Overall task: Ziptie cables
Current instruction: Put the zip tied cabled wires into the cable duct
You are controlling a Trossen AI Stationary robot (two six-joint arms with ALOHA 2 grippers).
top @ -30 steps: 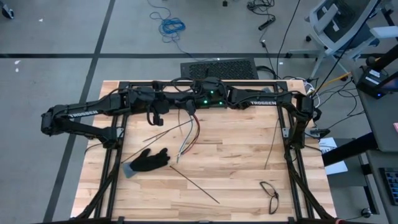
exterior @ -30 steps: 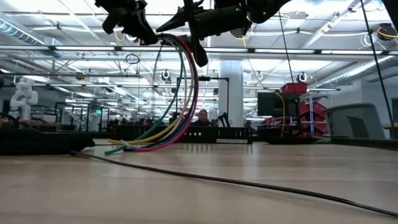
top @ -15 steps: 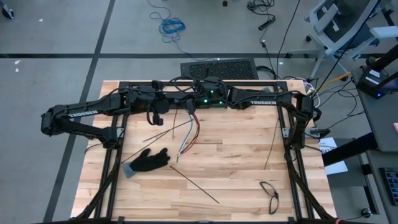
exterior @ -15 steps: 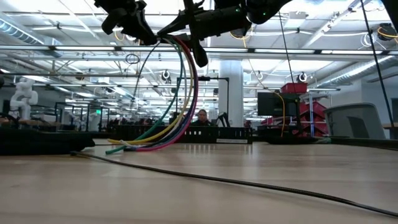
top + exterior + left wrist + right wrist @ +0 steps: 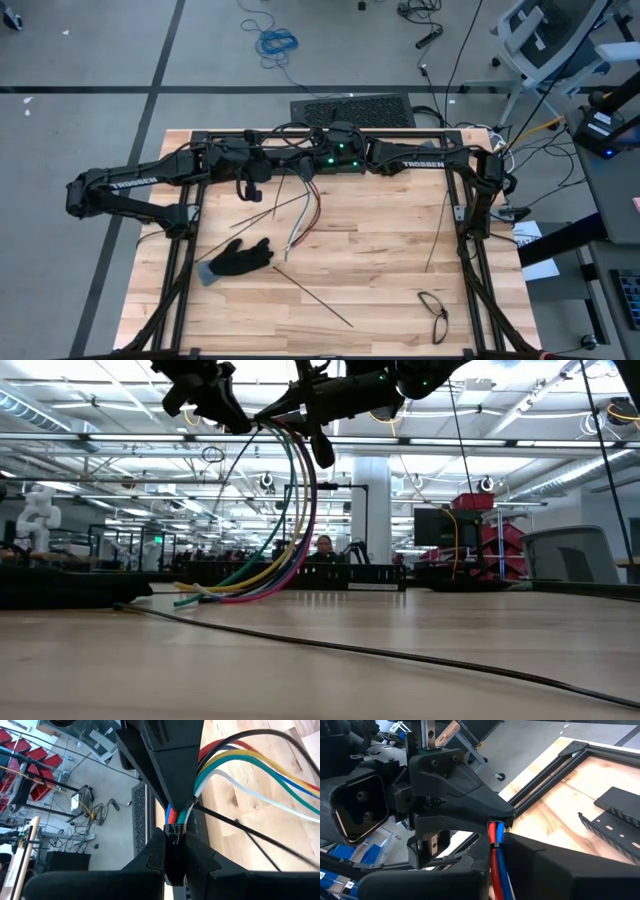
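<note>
The cables (image 5: 298, 510), a bundle of red, blue, yellow, green, white and black wires, hang in an arc above the table's far middle. Their free ends (image 5: 292, 238) rest on the wood. My left gripper (image 5: 175, 845) comes in from the table's left and is shut on the bundle's upper end. My right gripper (image 5: 496, 865) meets it from the right, fingertip to fingertip, and is shut on the same bundle. In the high view the two grippers meet at the far rail, left (image 5: 283, 163) and right (image 5: 312, 166). My left gripper pinches the bundle's upper end (image 5: 175, 819) between its two fingers, at a small black block there. Past the fingers the cables fan out and curve down to the table, slack. My right gripper pinches the bundle between its two fingers. Red and blue cables (image 5: 495, 839) show in the gap, right beside my left gripper's fingertips. The fingers come nearly level from the table's right. The held part is lifted clear.
A black glove (image 5: 235, 258) lies left of centre. Thin black strips lie near the front middle (image 5: 312, 296), under the cables (image 5: 268, 210) and at the right (image 5: 435, 240). A black loop (image 5: 433, 312) lies front right. A black slotted bar (image 5: 615, 827) lies on the wood.
My right gripper's fingers have closed in on the cable bundle beside my left gripper. Both arms have stayed in place, and the cables hang as before with their ends on the table.
</note>
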